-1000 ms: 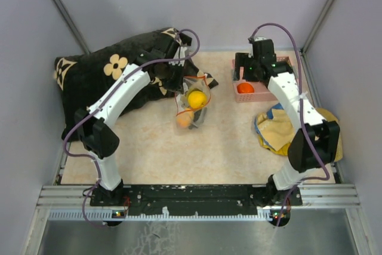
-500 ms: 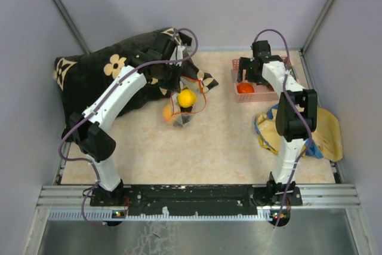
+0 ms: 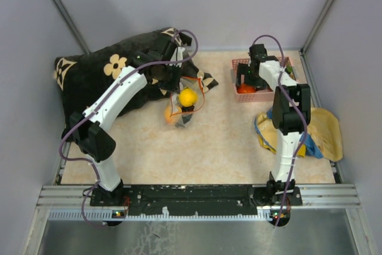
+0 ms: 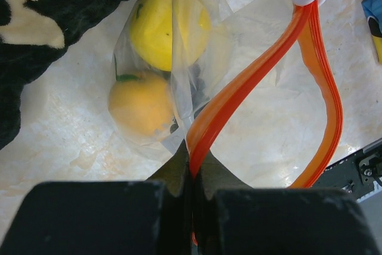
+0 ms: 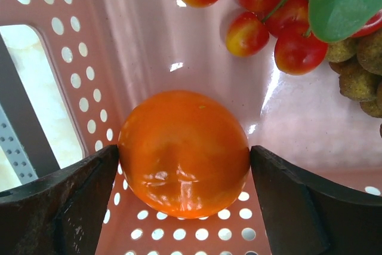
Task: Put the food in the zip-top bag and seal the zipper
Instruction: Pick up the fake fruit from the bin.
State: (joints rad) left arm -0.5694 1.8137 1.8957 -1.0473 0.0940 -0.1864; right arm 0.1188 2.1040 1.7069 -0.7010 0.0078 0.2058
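— Left side?
— I see left gripper (image 4: 192, 174) pinching the zipper (image 4: 250, 76); zip-top bag (image 4: 179, 70) hangs just beyond, yellow fruit (image 4: 161, 28) inside.
— Right?
— Right gripper (image 5: 184, 174) clamps the red-orange fruit (image 5: 184, 153) inside the pink basket (image 5: 119, 46).

Two arms: white link shells, black joint housings, black bases. A purple cable loops along each arm, left arm (image 3: 113, 103) and right arm (image 3: 285, 97). Left tool (image 4: 192, 174): matte black blocky fingers. Right tool (image 5: 184, 171): black fingers with scuffed, worn faces.
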